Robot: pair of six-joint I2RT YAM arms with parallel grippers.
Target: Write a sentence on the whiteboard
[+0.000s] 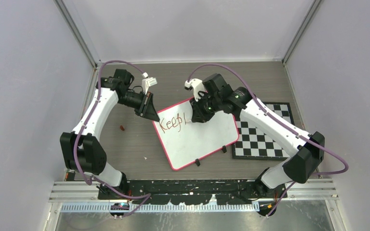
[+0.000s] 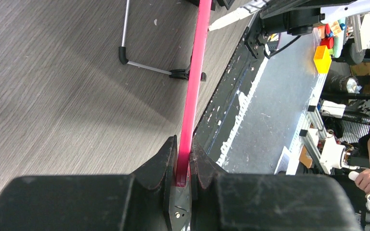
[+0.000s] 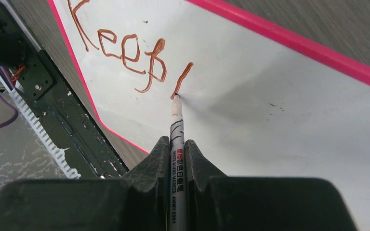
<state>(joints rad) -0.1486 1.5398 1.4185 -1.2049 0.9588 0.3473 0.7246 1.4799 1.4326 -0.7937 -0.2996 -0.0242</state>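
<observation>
The whiteboard (image 1: 202,137), white with a red-pink rim, lies tilted in the middle of the table. My left gripper (image 1: 149,109) is shut on its far left corner; the left wrist view shows the pink rim (image 2: 192,91) clamped between the jaws. My right gripper (image 1: 198,111) is shut on a white whiteboard marker (image 3: 177,130), its tip touching the board. The sentence (image 1: 171,123) reads "Keep" in brownish-red plus one upright stroke (image 3: 183,79) beside it, where the marker tip rests.
A black-and-white checkered board (image 1: 265,134) lies right of the whiteboard, partly under it. A small red object (image 1: 122,127) lies on the wood table left of the board. The board's black feet (image 1: 197,162) point toward the near rail (image 1: 192,185).
</observation>
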